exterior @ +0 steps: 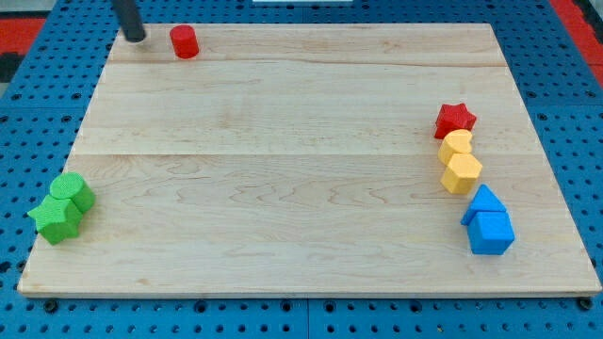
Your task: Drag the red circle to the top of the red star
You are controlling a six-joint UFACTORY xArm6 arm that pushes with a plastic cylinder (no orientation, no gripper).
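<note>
The red circle [184,41], a short cylinder, stands near the board's top edge at the view's upper left. The red star [455,119] lies far off at the view's right side, at the top of a column of blocks. My tip [137,38] touches down just left of the red circle, with a small gap between them. The rod rises out of the view's top edge.
Below the red star lie two yellow blocks [459,162], then a blue triangle-like block [484,202] and a blue block [491,232]. A green block [73,191] and a green star [55,218] lie at the lower left. The wooden board [301,188] rests on a blue pegboard.
</note>
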